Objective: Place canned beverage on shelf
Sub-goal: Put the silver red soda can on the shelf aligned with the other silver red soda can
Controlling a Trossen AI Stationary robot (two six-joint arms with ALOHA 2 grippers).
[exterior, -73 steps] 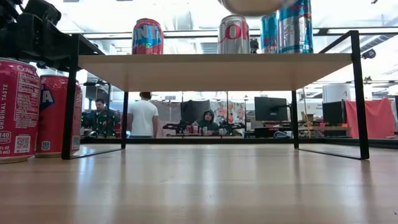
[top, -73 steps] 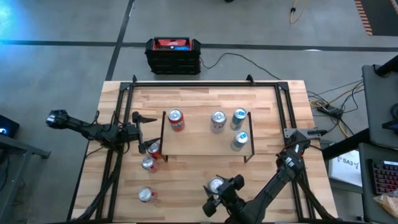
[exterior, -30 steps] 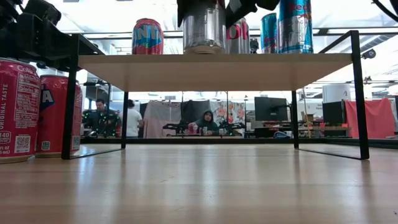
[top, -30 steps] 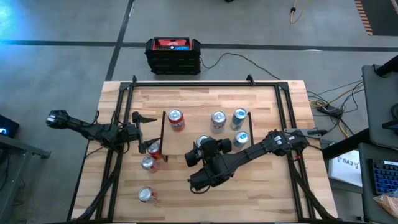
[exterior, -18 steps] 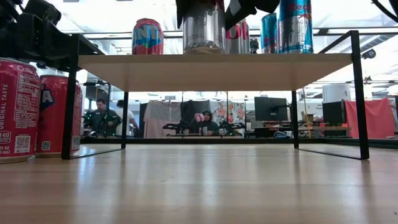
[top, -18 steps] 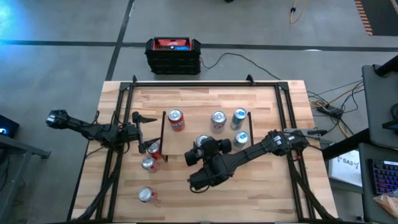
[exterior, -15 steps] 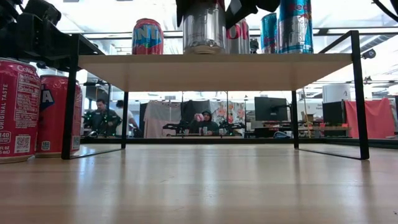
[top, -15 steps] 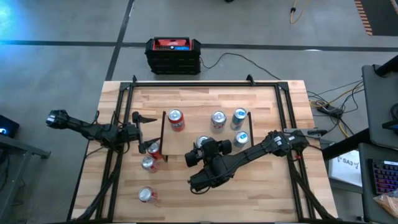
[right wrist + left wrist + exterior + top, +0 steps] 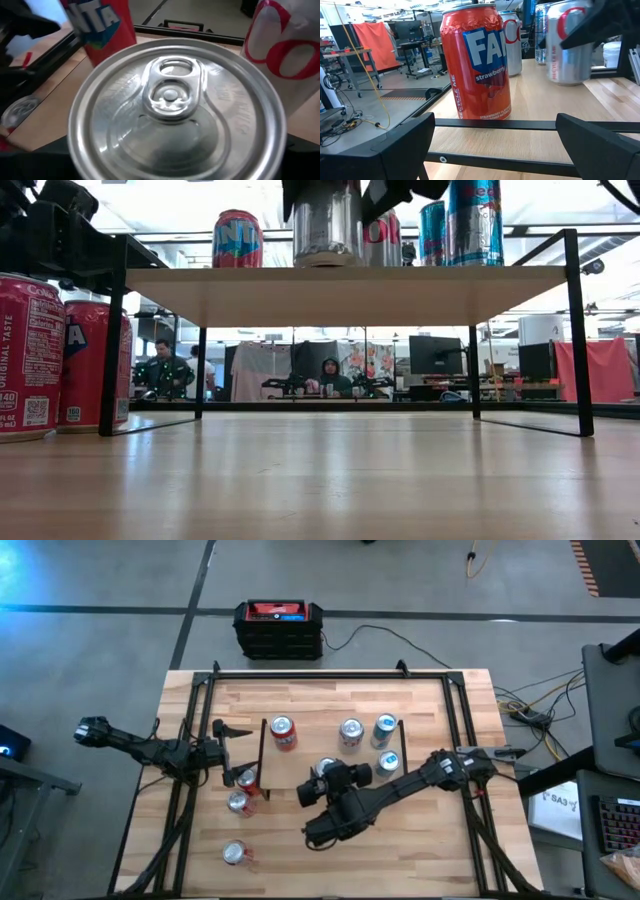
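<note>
The shelf (image 9: 315, 745) is a light-wood board on thin black legs (image 9: 340, 290). On it stand a red Fanta can (image 9: 283, 730), a silver can with red lettering (image 9: 350, 732) and two blue cans (image 9: 385, 727). My right gripper (image 9: 330, 780) is open around a silver can (image 9: 327, 225) at the shelf's near edge. My left gripper (image 9: 235, 730) is open and level at the shelf's left end, facing the Fanta can (image 9: 477, 62) and touching nothing. My right gripper has the silver can's top (image 9: 300, 200) loosely between its two fingers. The fingers slant down from the table's near side. The can is upright, and its base (image 9: 327, 262) meets the shelf board in the low view.
Three red cans stand on the table left of and in front of the shelf: (image 9: 246, 780), (image 9: 238, 803), (image 9: 234, 853). A black-and-red box (image 9: 279, 628) sits on the floor beyond the far edge. Black rails (image 9: 330, 672) frame the tabletop. People sit in the room behind.
Earlier, my right gripper carried the silver can from the table's near edge up to the shelf. Over the last second it has kept still, with the can upright at the shelf's near edge.
</note>
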